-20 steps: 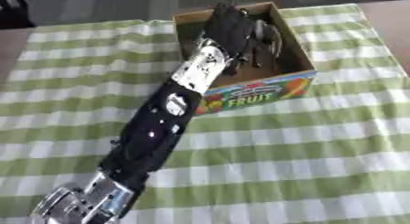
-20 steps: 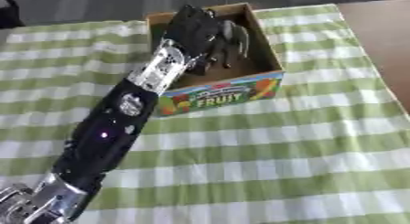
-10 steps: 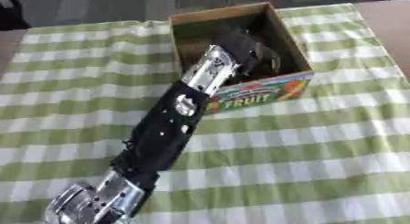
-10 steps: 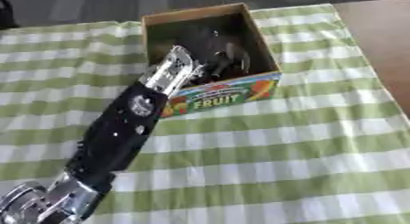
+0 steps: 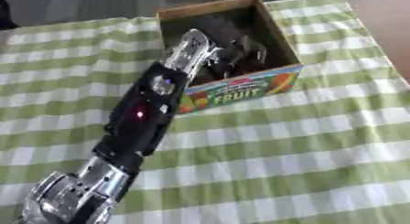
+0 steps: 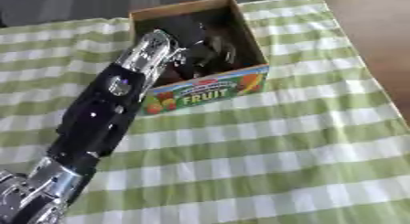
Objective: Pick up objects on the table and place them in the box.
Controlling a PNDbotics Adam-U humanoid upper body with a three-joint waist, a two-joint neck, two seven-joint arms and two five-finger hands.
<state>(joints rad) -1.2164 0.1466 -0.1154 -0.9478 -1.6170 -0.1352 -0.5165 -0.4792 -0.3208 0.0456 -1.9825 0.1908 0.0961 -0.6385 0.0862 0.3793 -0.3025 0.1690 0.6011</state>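
Nearest the camera: silver shoulder and elbout joints of the left arm [image 5: 80, 195] at the lower left corner, over the green-and-white checked tablecloth [image 5: 304, 145]. Forearm black, with small lit spots of red and blue on its upper face, running diagonally up and right from the lower left toward the box.

Beyond the forearm: silver wrist section crossing the near left wall of the cardboard box [image 5: 276, 35]. Front panel of the box printed with fruit pictures and the word FRUIT, facing the camera and slightly askew to the cloth's stripes. Box standing upright on the cloth, open at the top.

Inside the box: left hand [image 5: 228, 54] lowered into the opening, dark against a dark interior. Fingers directed down and to the right, toward the box's right wall. Whether spread, curled or closed round anything: cannot be told, blurred and lost in shadow. Dark shapes visible at the bottom of the box beside the hand; not identifiable as separate objects, and contact with the hand not determinable.

Cloth around the box: only checks visible in both views.

Far right: bare brown tabletop [image 6: 376, 31] showing past the cloth's edge. Far edge: dark floor or background behind the table. Right hand visible in neither view.
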